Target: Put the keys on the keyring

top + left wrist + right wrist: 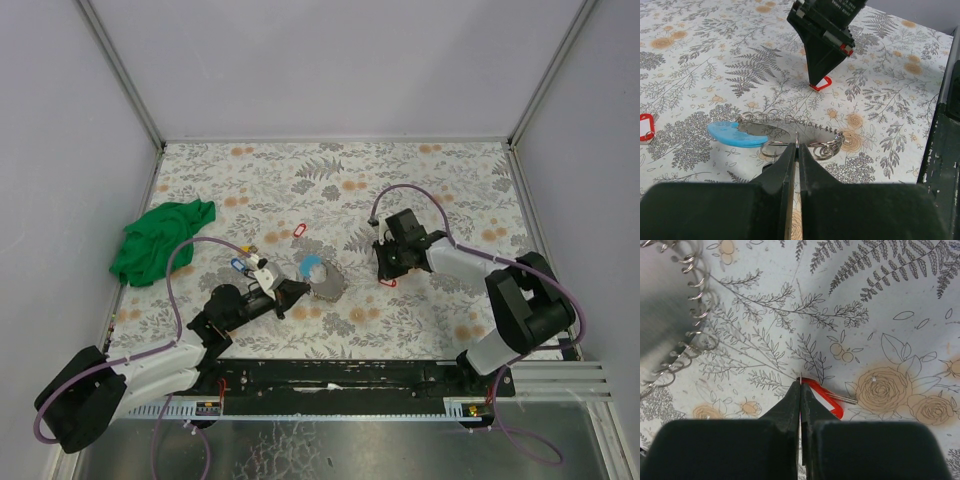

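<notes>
closed tool tips at red-tagged key

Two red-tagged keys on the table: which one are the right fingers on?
The red key right of the keyring: the right fingers, shut, touch its tag. The other red key lies untouched beyond the ring.

The worktop carries a grey fern print with orange flowers. The cloth is green; the keyring arc light-blue; the key tag red.

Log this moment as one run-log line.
left gripper: shut on keyring | right gripper: shut on red key | red key: on table, apart from keyring
</notes>
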{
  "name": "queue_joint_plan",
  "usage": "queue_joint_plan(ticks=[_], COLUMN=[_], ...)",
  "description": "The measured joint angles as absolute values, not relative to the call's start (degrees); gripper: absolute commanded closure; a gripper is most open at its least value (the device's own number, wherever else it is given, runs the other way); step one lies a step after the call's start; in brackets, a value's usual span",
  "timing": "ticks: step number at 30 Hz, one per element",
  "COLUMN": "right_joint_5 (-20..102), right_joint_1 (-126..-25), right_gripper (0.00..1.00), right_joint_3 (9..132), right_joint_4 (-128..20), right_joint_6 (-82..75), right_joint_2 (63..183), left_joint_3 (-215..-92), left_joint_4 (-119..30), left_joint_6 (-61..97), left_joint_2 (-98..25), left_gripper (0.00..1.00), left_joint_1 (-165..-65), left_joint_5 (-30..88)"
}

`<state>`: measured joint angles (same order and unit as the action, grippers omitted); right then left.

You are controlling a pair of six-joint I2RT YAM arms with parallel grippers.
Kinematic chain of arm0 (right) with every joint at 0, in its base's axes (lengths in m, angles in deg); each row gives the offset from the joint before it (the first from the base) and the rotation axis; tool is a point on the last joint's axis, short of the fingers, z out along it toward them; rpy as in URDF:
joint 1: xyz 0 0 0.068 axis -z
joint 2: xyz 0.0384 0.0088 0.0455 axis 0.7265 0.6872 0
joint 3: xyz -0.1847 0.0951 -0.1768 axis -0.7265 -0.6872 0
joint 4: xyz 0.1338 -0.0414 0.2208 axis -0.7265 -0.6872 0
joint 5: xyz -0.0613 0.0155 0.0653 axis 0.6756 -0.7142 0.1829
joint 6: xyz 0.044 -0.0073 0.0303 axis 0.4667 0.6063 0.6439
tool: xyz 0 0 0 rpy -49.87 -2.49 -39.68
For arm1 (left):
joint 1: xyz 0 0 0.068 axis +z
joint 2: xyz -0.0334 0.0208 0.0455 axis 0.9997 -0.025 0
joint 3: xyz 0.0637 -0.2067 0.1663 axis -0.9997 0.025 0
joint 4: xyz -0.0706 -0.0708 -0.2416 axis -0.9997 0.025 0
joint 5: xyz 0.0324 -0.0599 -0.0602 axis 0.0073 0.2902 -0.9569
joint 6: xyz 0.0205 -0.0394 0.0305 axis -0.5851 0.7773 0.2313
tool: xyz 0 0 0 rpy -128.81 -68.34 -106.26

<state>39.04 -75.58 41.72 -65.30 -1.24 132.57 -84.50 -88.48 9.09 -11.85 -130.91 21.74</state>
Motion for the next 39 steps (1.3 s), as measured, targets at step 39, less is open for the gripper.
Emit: queue_joint_plan(ticks=[39], right_joint_5=[21.75], right_joint_1=[-95.82], right_gripper=[1.0], right_joint_3=[39.73], right_joint_4=[-72.91], right_joint_6=[-48.62], right_joint_2=[107.85], left_joint_3=[-93.83], left_joint_4=[-91.56], left_joint_6=[-15.74], left_joint_2=[-24.62], left_gripper=[1.0], left_joint_1=[-133.73], left_joint_5=[0.3])
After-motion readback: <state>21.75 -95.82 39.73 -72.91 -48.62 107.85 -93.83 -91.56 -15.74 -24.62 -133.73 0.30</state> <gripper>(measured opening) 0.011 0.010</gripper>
